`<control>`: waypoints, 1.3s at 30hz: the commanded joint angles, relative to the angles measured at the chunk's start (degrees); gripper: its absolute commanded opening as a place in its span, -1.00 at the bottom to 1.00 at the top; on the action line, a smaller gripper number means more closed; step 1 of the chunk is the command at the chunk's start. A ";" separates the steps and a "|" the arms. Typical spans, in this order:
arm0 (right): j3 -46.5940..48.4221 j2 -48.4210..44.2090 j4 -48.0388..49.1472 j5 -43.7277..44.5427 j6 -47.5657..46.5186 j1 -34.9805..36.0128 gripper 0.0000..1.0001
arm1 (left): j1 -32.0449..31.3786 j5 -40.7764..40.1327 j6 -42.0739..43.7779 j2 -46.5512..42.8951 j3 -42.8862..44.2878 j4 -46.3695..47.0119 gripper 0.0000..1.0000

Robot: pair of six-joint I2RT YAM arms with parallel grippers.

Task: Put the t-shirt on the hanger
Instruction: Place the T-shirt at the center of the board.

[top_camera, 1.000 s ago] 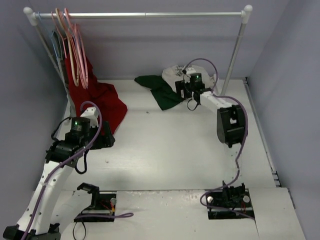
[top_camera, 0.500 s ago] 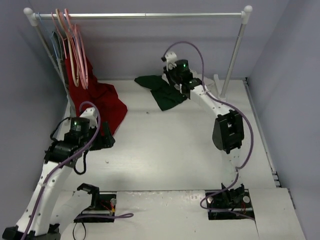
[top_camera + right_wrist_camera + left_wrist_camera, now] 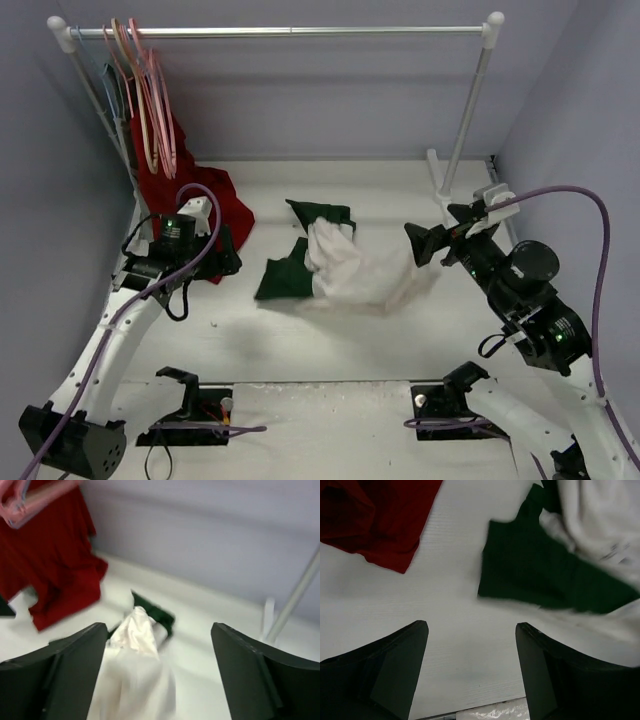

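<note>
The t-shirt (image 3: 350,272) lies crumpled mid-table, white body with dark green sleeves (image 3: 283,281) spread to the left. My right gripper (image 3: 421,244) hovers just right of it, jaws wide open and empty. In the right wrist view the shirt (image 3: 135,675) lies blurred below and between the fingers of that gripper (image 3: 159,630). My left gripper (image 3: 226,263) is open and empty, just left of the shirt. In the left wrist view it (image 3: 471,627) is over bare table, with a green sleeve (image 3: 535,575) ahead. Pink hangers (image 3: 150,110) hang at the rail's left end.
A red garment (image 3: 195,195) hangs from the rail (image 3: 280,30) and pools on the table at the back left, close to my left arm; it also shows in the left wrist view (image 3: 375,520). The rail's right post (image 3: 465,110) stands behind my right gripper.
My right arm pulled back from the far back to the near right, flinging the t-shirt to mid-table, and let go of it. My left gripper moved slightly forward and right.
</note>
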 commanded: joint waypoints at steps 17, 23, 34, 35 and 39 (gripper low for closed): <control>-1.52 37.36 -2.62 -2.85 5.23 -0.42 0.47 | -16.52 -3.08 -13.78 21.47 -7.61 23.98 0.31; 7.28 53.65 3.79 -7.16 2.85 -0.33 0.69 | -16.52 -9.41 -16.60 25.70 -10.41 27.14 0.31; 16.86 70.45 9.16 -12.44 3.20 1.86 0.64 | -16.70 -5.20 -20.73 33.00 -14.02 38.13 0.26; 17.04 71.33 9.43 -12.44 3.37 1.78 0.55 | -16.70 -4.15 -21.52 33.96 -14.63 38.57 0.21; 17.65 71.96 10.05 -9.99 3.03 1.78 -0.09 | -16.18 -5.11 -22.67 34.15 -16.66 36.74 -0.59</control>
